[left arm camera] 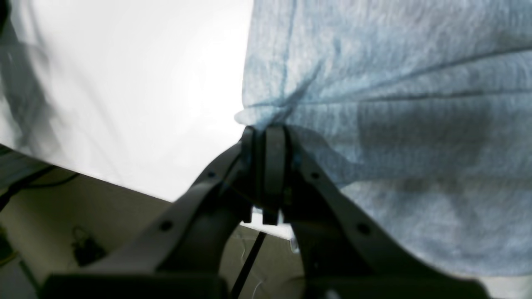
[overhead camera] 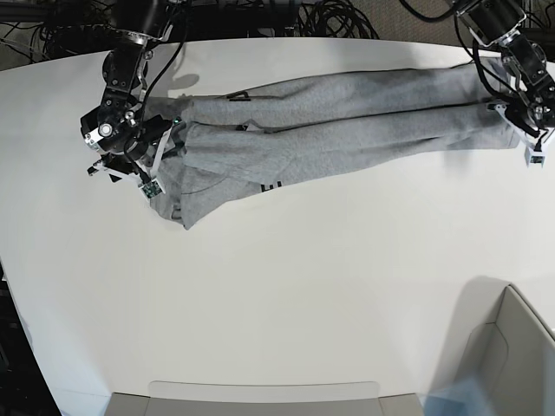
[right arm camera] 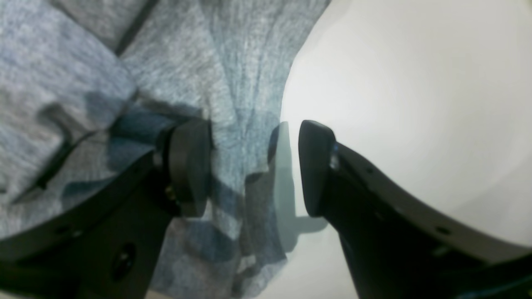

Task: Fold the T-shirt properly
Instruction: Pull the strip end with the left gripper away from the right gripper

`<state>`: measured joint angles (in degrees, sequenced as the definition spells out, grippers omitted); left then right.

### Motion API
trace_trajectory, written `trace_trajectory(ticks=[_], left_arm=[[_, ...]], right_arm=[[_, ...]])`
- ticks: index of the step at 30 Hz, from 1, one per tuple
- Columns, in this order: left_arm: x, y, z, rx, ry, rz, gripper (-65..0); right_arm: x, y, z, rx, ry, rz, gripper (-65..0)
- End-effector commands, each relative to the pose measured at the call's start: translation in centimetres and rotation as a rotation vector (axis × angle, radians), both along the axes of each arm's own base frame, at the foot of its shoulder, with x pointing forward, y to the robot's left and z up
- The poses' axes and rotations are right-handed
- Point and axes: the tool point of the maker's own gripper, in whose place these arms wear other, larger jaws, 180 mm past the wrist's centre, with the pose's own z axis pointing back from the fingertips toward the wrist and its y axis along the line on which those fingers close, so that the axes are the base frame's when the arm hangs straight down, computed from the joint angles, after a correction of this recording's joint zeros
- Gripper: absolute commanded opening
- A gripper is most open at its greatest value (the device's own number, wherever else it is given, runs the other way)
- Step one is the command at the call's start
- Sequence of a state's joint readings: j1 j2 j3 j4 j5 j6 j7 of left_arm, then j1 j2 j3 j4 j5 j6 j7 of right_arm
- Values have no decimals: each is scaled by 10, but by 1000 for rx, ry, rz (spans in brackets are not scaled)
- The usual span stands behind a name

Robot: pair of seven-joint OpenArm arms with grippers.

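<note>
The light grey T-shirt [overhead camera: 347,130] lies bunched into a long band across the far side of the white table [overhead camera: 260,286], with bits of black lettering [overhead camera: 270,185] showing. At the band's right end my left gripper [overhead camera: 523,121] is shut on a pinch of the cloth; the left wrist view shows the jaws [left arm camera: 270,135] pressed together on a gathered edge of the T-shirt [left arm camera: 395,104]. At the left end my right gripper [overhead camera: 160,147] stands open. In the right wrist view, its fingers [right arm camera: 251,166] straddle the edge of the T-shirt [right arm camera: 232,62] without closing on it.
A grey bin [overhead camera: 512,364] stands at the near right corner. A flat grey tray [overhead camera: 260,399] lies along the near edge. Black cables [overhead camera: 329,17] run behind the table's far edge.
</note>
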<state>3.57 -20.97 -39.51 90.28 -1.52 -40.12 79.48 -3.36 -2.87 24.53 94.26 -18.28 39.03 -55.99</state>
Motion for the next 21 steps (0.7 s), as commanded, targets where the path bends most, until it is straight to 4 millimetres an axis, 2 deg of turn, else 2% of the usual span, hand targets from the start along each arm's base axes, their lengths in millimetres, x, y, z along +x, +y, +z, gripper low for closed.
trace_trajectory(ticks=[1, 4, 7, 9, 15, 21], left_arm=[[-1, 9, 9, 40, 12, -3, -626], [-12, 7, -6, 5, 57, 10, -583], [-22, 6, -21, -35, 100, 29, -474], [-21, 6, -24, -42, 78, 33, -423], [-12, 5, -24, -41, 36, 16, -412], [-23, 5, -27, -66, 8, 86, -336]], right_arm=[[-5, -5, -6, -28, 44, 9, -312], [-10, -3, -15, -19, 73, 10, -312], [-11, -2, -18, -11, 81, 11, -312], [-11, -2, -19, -9, 85, 11, -312], [-2, 8, -17, 34, 16, 32, -312], [-1, 9, -17, 38, 10, 34, -312]])
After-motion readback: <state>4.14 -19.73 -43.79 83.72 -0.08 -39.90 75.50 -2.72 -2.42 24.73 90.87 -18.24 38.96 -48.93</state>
